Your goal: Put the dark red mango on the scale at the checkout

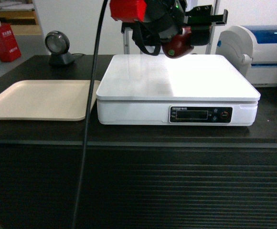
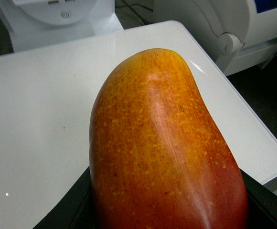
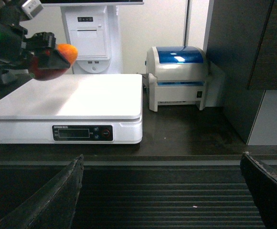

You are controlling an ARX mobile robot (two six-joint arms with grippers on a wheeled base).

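The dark red mango (image 1: 178, 45) hangs above the back edge of the white scale (image 1: 176, 78), with my left gripper (image 1: 176, 33) shut on it. In the left wrist view the mango (image 2: 162, 152) fills the frame, orange-yellow at its far end, with black fingers (image 2: 67, 210) at both sides and the scale platform (image 2: 43, 105) below. The right wrist view shows the mango (image 3: 52, 64) over the scale's (image 3: 76, 95) left rear. My right gripper (image 3: 162, 191) stands open and empty in front of the checkout's ribbed panel (image 3: 176, 200). The scale sits on the dark checkout top (image 1: 129, 133).
A beige tray (image 1: 38, 98) lies left of the scale. A round scanner (image 1: 58, 47) stands behind it. A white and blue printer (image 1: 262, 52) sits to the scale's right. A black cable (image 1: 88, 119) hangs down across the tray's edge. A white terminal (image 3: 93, 38) stands behind the scale.
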